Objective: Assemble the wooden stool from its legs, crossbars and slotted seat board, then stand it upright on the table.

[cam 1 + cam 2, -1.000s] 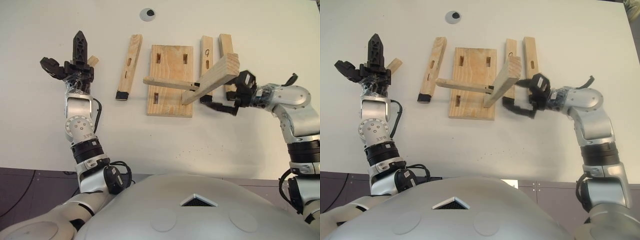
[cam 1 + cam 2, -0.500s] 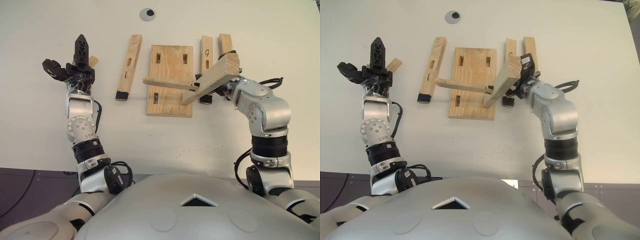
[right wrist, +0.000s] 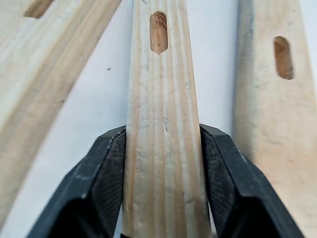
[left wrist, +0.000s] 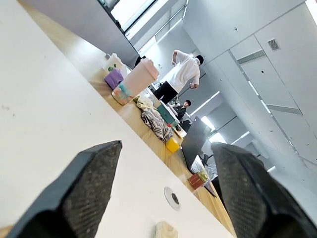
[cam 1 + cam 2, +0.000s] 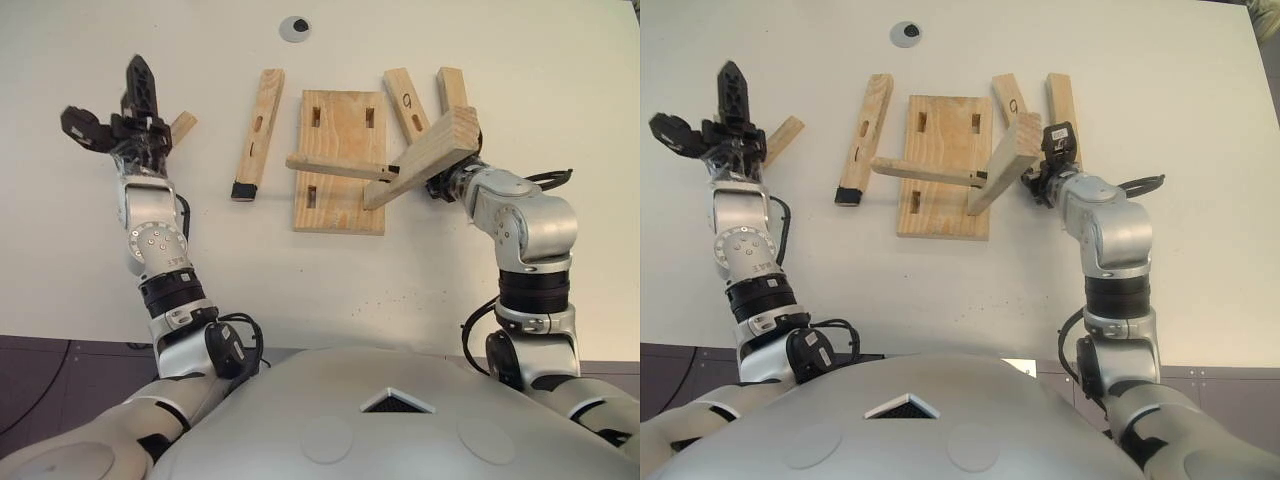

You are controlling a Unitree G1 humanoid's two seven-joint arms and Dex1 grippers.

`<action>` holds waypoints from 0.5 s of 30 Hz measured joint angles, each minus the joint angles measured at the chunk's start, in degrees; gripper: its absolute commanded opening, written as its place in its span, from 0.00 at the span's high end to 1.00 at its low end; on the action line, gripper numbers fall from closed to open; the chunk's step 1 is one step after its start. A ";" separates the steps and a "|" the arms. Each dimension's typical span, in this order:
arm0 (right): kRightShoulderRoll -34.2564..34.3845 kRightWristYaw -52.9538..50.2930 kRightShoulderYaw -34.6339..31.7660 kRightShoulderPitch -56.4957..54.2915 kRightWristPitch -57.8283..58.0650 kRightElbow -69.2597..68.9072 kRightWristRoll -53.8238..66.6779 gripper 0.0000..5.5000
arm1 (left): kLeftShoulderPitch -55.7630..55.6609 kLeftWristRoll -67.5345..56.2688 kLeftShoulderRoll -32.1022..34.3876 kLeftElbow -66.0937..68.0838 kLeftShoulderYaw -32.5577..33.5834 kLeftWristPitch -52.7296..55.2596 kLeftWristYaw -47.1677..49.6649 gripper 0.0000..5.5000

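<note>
Right gripper, which a second ago hung unclenched near the seat board's right edge, has come in beside the propped leg. It is now clenched across the marked leg, one pad on each long side, and that leg's far end has swung in toward the seat board. The left gripper has drifted farther out to the left of the seat board. It is spread wide and holds nothing, above a short piece of wood.

Just right of the seat board the marked leg lies on the table, between the board and the outer leg. The propped leg leans up from the seat board's near right corner, and the crossbar plugged into it reaches across the board. Another leg lies just left of the seat board.

The grasp looks to sit toward the leg's near end, so the long free end will likely want to pivot in the pads. Lift slowly and keep the squeeze firm. The propped leg is just left of the wrist and is plugged into the seat board, so draw the marked leg out away from the seat board before raising it. Keep its slot facing where it must mate.
</note>
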 measured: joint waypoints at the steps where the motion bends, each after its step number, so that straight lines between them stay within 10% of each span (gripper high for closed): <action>1: 0.88 -0.19 -1.59 -0.16 -1.03 0.01 1.09 0.63 | -1.02 1.45 1.06 -1.97 -0.96 -0.01 1.14 0.40; 8: 2.57 7.87 -11.32 -9.05 -12.73 2.43 10.62 0.63 | -7.20 -3.91 8.93 -11.96 -9.55 14.74 -6.56 0.40; 15: -7.24 43.43 -13.80 -24.46 -19.88 16.27 26.64 0.63 | -16.79 -21.23 13.58 -9.22 -13.79 35.83 -21.38 0.40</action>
